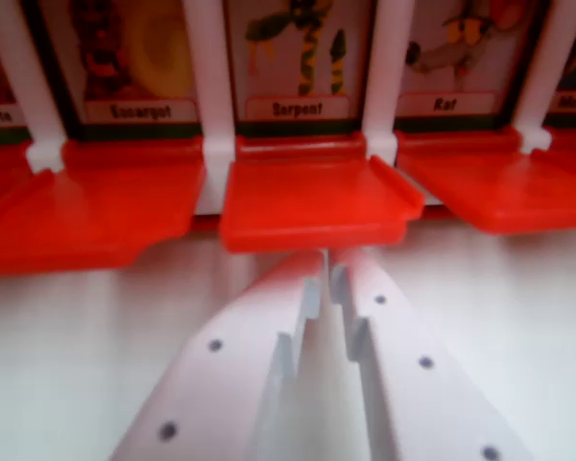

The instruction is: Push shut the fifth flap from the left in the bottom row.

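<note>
My white gripper (326,267) fills the lower middle of the wrist view, its two fingers nearly together with only a thin slit between the tips. The tips sit right under the front lip of a red flap (312,202) that lies flat and open below a card labelled "Serpent" (298,108). Whether the tips touch the lip I cannot tell. Nothing is held between the fingers.
More red flaps lie open on both sides: one under the "Escargot" card (142,111) at the left, one under the "Rat" card (446,102) at the right. White posts (211,77) separate the cards. A white table surface (67,365) lies below.
</note>
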Robot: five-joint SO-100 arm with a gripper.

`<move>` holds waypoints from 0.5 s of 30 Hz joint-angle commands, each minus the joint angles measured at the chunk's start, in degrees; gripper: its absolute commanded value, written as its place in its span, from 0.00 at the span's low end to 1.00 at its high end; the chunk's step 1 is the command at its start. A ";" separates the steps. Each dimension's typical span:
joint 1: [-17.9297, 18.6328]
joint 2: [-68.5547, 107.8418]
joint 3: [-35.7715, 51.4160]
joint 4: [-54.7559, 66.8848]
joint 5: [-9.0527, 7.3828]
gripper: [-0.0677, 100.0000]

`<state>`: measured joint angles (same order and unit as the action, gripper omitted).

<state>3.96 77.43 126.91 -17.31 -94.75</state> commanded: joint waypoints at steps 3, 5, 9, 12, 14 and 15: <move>-0.18 -0.88 -8.35 -1.14 0.53 0.00; -0.26 -1.76 -10.20 -0.88 0.88 0.00; -0.53 -2.81 -13.71 0.00 1.58 0.00; -0.79 -3.25 -16.00 0.70 1.93 0.00; -0.97 -3.34 -17.14 1.05 2.29 0.00; -1.05 -3.34 -17.75 1.49 2.46 0.00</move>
<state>3.96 72.42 115.66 -16.35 -92.90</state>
